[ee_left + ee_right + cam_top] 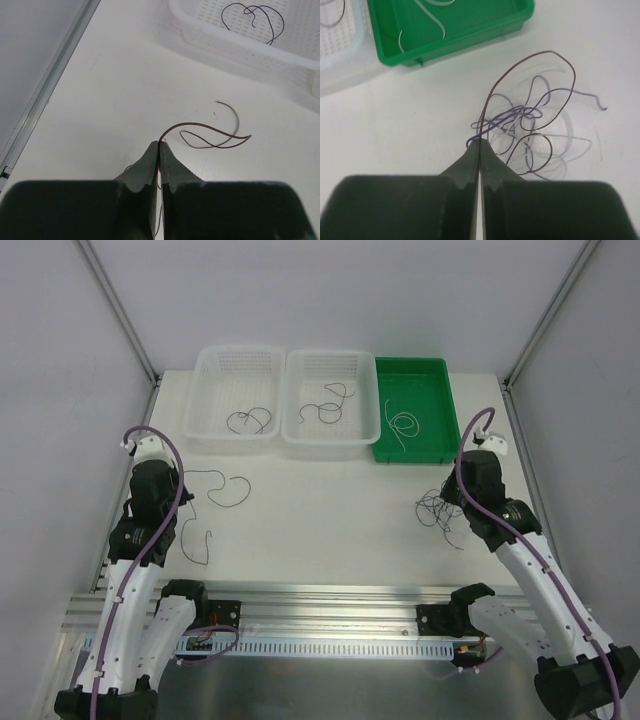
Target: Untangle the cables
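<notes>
My left gripper (160,144) is shut on the middle part of a thin brown cable (215,134), which curls away to the right on the white table. In the top view this gripper (178,476) is at the left and its cable (228,490) lies beside it. The other part of the same cable lies nearer the front. My right gripper (480,141) is shut on strands at the edge of a tangled clump (530,120) of brown, purplish and pale cables. In the top view the right gripper (452,496) is by the clump (438,512) at the right.
At the back stand a white basket (212,432) with a dark cable (250,421), a second white basket (300,435) with a cable (325,405), and a green tray (440,415) with a white cable (402,425). A metal rail (330,595) runs along the front edge.
</notes>
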Motion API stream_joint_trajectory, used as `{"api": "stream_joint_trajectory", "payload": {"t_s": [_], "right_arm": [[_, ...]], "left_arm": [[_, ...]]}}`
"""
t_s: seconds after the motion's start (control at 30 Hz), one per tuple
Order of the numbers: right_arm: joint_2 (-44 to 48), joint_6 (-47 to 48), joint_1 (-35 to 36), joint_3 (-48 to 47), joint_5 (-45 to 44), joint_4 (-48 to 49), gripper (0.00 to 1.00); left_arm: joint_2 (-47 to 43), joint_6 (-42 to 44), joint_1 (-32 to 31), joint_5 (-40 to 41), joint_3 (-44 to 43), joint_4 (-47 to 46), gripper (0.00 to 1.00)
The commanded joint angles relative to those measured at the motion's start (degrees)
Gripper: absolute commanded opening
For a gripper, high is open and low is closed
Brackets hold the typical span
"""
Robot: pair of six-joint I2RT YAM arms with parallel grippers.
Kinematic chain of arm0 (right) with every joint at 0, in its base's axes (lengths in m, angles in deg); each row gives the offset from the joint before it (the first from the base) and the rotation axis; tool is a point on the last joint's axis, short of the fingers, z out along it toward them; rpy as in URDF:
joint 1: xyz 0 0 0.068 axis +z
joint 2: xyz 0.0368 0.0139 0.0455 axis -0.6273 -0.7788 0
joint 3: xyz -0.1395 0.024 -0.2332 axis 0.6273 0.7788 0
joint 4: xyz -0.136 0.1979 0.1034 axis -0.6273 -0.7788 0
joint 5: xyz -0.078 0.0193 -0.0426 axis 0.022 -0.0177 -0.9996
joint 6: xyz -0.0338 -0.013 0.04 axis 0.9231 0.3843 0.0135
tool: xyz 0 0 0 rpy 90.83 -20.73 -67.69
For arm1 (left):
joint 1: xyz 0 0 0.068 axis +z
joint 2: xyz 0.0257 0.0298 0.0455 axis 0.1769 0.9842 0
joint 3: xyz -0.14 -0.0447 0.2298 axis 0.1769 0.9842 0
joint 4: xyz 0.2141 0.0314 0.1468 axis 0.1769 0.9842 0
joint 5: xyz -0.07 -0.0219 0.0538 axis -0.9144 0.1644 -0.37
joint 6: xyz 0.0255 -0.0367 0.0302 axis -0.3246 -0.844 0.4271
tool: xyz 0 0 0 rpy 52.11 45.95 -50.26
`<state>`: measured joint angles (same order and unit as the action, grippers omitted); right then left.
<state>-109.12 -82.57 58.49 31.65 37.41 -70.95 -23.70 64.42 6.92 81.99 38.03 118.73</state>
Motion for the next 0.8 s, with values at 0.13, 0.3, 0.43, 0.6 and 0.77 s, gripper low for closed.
{"api": "stream_joint_trajectory", "payload": {"t_s": [0.13, 0.3, 0.43, 0.6, 0.77], "right_arm": [[-5.51, -0.77, 2.41, 6.29, 16.82, 4.56, 0.02], [-10.95, -1.65, 10.32, 9.81, 18.67, 8.43, 0.07], [-17.28, -3.24, 20.93, 10.08, 19.63, 13.25, 0.11], [-25.54, -2.45, 29.92, 5.53, 21.13, 15.29, 0.29], [-26.96, 0.45, 36.17, 1.39, 20.17, 12.66, 0.74]], "left_arm": [[-0.34, -0.36, 0.46, -3.88, -0.33, -0.36, 0.00], [0.18, -0.36, 0.46, -9.14, -0.25, -0.71, 0.00], [1.24, -0.98, 0.46, -14.68, -0.24, -1.15, 0.00], [2.20, -3.17, 0.46, -22.33, -2.52, -1.07, 0.00], [5.01, -5.89, 0.37, -33.66, -9.36, -0.89, 0.00]]}}
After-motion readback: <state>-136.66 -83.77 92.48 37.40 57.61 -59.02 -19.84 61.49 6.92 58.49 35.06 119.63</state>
